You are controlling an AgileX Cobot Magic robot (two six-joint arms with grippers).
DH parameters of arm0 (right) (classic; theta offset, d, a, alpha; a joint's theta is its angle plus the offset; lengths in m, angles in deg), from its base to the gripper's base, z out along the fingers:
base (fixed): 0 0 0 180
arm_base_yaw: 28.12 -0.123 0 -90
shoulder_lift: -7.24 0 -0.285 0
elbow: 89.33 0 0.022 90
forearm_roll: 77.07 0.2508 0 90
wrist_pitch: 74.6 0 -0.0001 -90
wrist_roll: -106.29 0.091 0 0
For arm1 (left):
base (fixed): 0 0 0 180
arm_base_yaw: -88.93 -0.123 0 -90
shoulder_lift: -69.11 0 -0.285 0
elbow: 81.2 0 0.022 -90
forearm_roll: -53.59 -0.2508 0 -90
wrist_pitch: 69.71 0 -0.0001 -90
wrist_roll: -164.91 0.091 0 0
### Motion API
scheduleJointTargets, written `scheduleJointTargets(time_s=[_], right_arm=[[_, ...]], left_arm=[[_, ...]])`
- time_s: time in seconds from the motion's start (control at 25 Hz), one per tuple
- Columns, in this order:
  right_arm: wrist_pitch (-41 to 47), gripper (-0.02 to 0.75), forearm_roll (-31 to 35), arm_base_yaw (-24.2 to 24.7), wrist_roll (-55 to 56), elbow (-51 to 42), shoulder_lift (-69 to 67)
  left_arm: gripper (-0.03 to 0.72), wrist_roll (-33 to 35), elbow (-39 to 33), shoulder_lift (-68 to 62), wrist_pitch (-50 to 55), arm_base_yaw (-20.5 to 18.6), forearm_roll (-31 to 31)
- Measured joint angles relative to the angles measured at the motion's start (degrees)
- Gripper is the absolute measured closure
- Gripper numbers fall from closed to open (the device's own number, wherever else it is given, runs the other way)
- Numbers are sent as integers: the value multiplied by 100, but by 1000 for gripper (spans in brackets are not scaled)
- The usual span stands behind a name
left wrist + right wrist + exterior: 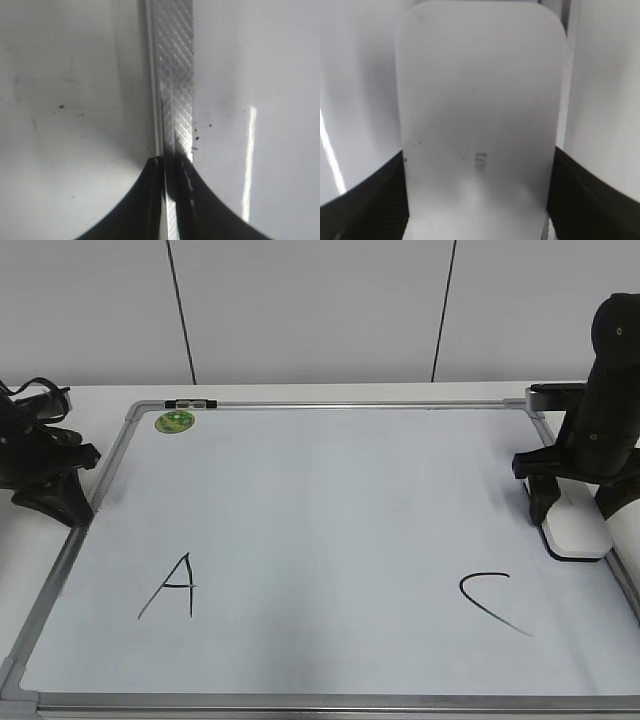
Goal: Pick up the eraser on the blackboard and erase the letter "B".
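eraser [576, 530]: white glossy block lying at the right edge of the blackboard [330, 500], just above and to the right of the letter "c" [492, 602]
right gripper [560, 502]: straddles the eraser - in the right wrist view a dark finger [367, 200] sits tight against each long side of the block, so it reads as clamped on it
left gripper [60, 480]: parked over the board's left frame rail; in its wrist view the two fingers meet edge to edge over the rail, closed on nothing
letters: "a" [172, 587] at lower left, "c" at lower right; no "b" to be seen between them - that stretch of board is bare white
handling: looks light, stiff, hard-shelled; the glossy sides could slip under sideways drag, so a firm pinch across the long sides, near mid-length, seems best
felt: underside not visible
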Motion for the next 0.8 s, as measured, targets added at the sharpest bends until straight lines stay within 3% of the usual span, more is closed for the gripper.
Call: scheduleJointTargets(time_s=[0.16, 0.4, 0.68, 0.8], right_arm=[[156, 118, -114, 0, 12, 109, -44], [940, 116, -80, 0, -250, 869, -36], [1334, 141, 315, 0, -697, 1669, 93], [1361, 144, 400, 0, -837, 1918, 259]], left_arm=[[653, 0, 0, 0, 0, 0, 0], [622, 0, 0, 0, 14, 0, 10], [378, 10, 227, -4, 212, 0, -55], [319, -12, 474, 87, 471, 0, -64]])
